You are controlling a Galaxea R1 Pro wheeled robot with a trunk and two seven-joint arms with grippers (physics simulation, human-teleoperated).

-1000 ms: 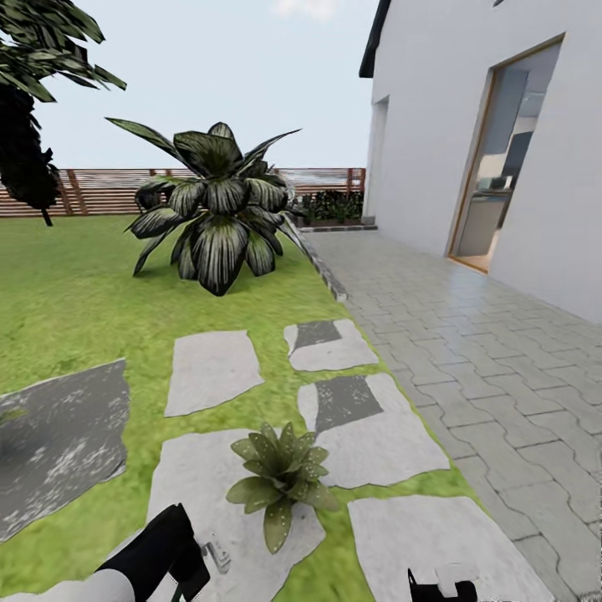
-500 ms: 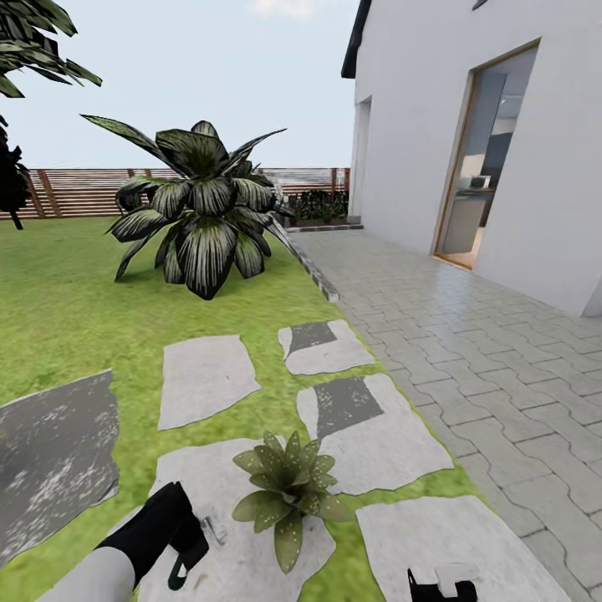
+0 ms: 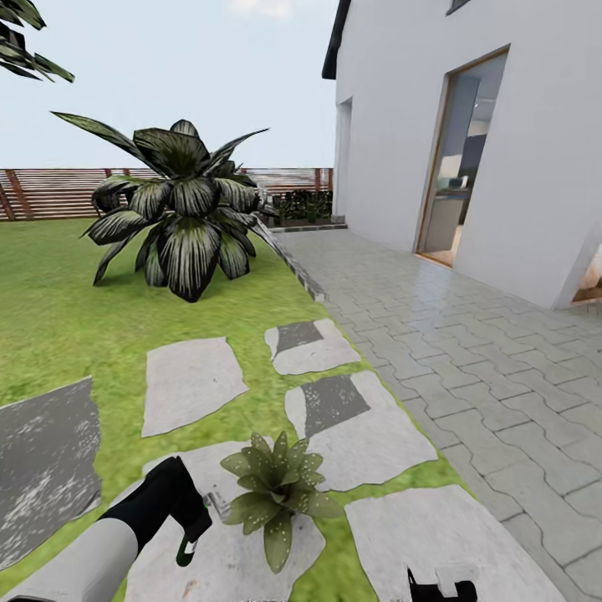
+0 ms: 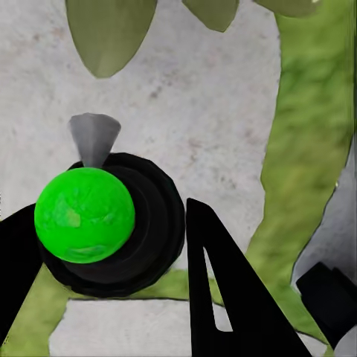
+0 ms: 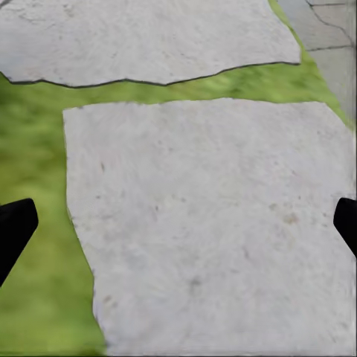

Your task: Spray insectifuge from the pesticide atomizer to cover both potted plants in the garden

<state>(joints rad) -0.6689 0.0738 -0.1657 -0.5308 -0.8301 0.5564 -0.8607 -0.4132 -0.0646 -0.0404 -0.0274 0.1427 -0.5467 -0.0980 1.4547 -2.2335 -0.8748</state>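
My left gripper (image 3: 182, 512) is shut on the pesticide atomizer (image 3: 201, 522), held low over a pale stepping stone (image 3: 226, 552) in the garden. Its pale spray top (image 3: 219, 504) points at a potted plant (image 3: 274, 489), a small rosette of pointed green leaves, and almost touches the nearest leaves. In the left wrist view the atomizer (image 4: 100, 223) is seen end-on between the black fingers (image 4: 216, 290), with leaves (image 4: 111, 30) just beyond the grey nozzle. The right gripper (image 3: 441, 585) hangs open over another stone (image 5: 208, 223).
A big dark plant with striped broad leaves (image 3: 180, 209) stands on the lawn ahead. Stepping stones (image 3: 188, 380) lie in between. A paved path (image 3: 468, 351) runs along the white house wall (image 3: 535, 142) on the right. A brown slatted fence (image 3: 50, 192) closes the back.
The view has swung to the right. My left arm has risen and moved forward, bringing the atomizer's spray top closer to the small potted plant. The right gripper is unchanged.
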